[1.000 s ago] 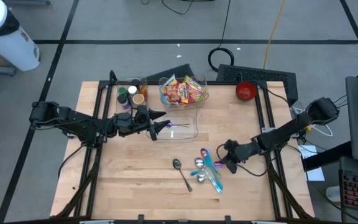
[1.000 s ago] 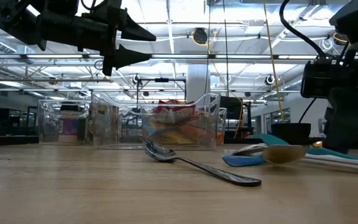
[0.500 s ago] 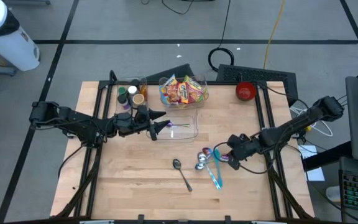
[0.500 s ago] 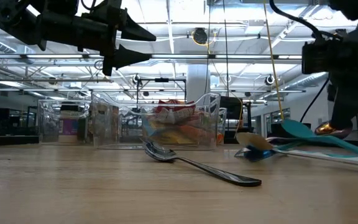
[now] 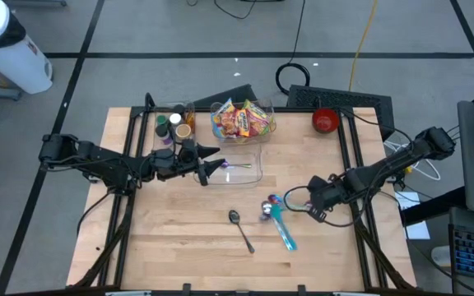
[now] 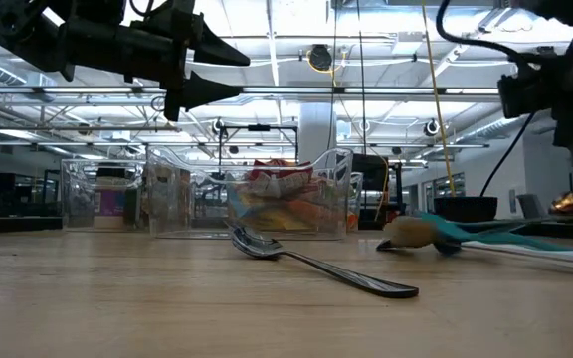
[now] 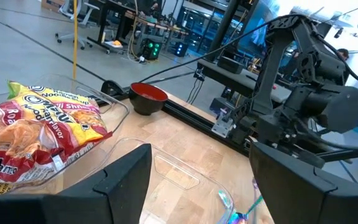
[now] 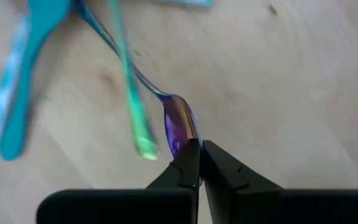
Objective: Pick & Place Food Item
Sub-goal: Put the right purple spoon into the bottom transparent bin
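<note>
Noodle packets (image 5: 241, 121) lie heaped in a clear tub (image 5: 269, 130) at the far middle of the table (image 5: 179, 238), untouched by either arm; the rest is placed from that tub, starting at the near edge.

Nearest, well in front of the tub, a steel spoon (image 5: 241, 229) lies flat on the wood. Just to its right is a small tangle of teal spoons (image 5: 284, 232). A purple iridescent spoon (image 8: 179, 126) lies with them. The right gripper (image 8: 199, 146) is down at that spoon, in front of the tub and to its right. Its fingers are pressed together with their tips at the rim of the spoon's bowl; whether the rim is caught between them cannot be told.

Closer to the tub, touching its front side, sits a clear tray (image 5: 252, 174) with a purple-and-green spoon in it. The left gripper (image 5: 219, 164) hovers over the tray's left part, reaching in from the left, its fingers spread wide with nothing between them.

Level with the tub, a second clear bin of jars (image 5: 175, 123) stands just to its left. A red bowl (image 5: 325, 121) sits to the tub's right, well apart from it.
</note>
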